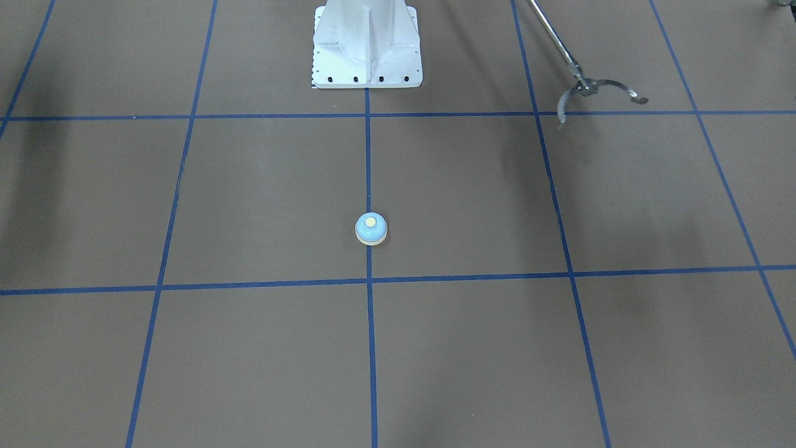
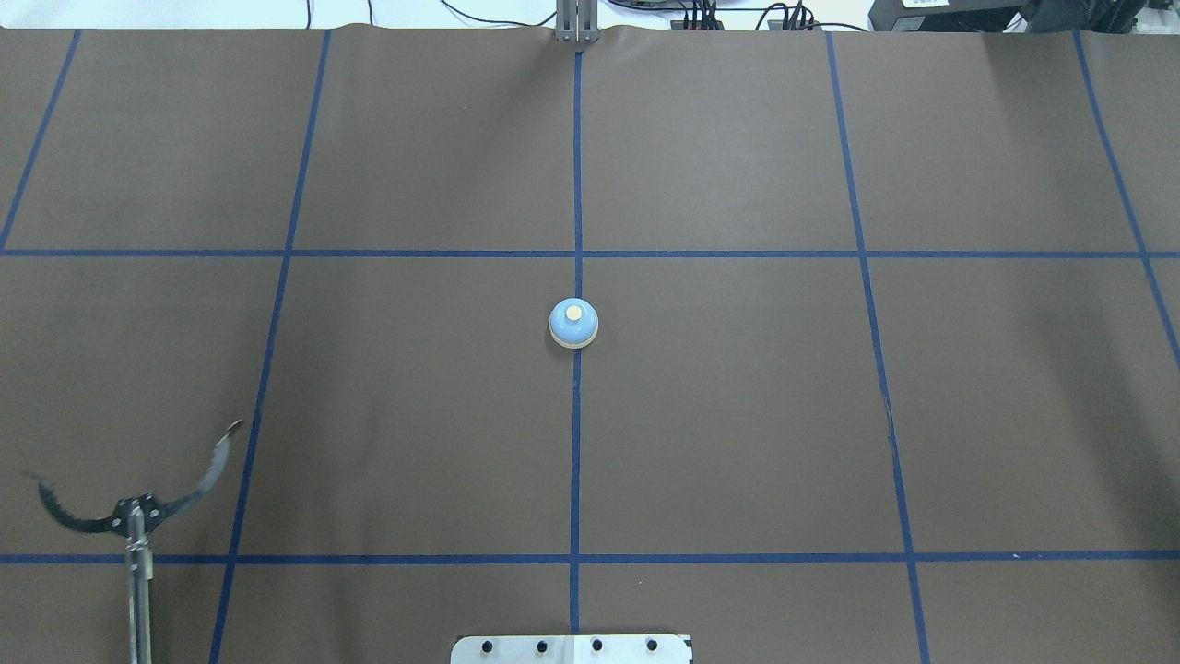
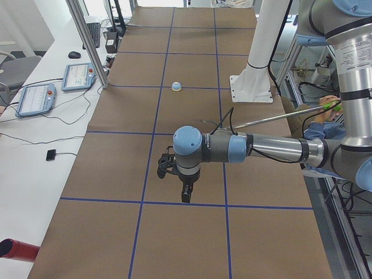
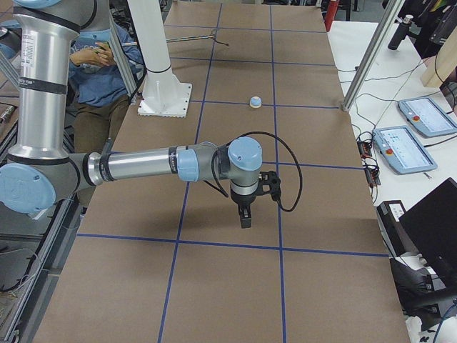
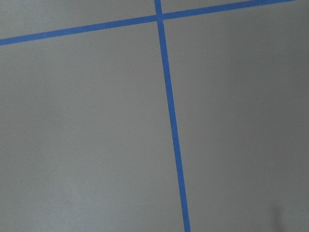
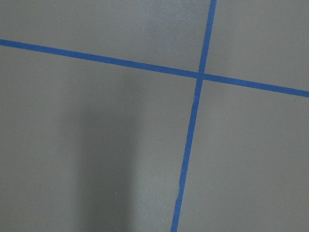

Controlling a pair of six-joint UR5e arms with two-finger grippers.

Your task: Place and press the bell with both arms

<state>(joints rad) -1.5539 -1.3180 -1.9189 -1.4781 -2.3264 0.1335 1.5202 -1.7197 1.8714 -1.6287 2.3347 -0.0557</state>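
Note:
The bell [image 1: 371, 229] is a small light-blue dome with a cream button. It stands upright on the centre blue tape line of the brown table, also in the overhead view [image 2: 573, 324] and both side views [image 3: 176, 87] [image 4: 254, 102]. My left gripper [image 3: 185, 197] hangs over the table's left end, far from the bell. My right gripper [image 4: 245, 220] hangs over the right end, also far from it. Both show only in side views, so I cannot tell whether they are open or shut. The wrist views show only mat and tape.
A thin metal rod with an open claw [image 2: 129, 516] reaches over the table near my left side, also in the front view [image 1: 597, 87]. The white robot pedestal [image 1: 367, 43] stands at the near edge. An operator [image 4: 100, 57] sits beside it. Control pendants [image 3: 35, 99] lie on the far bench.

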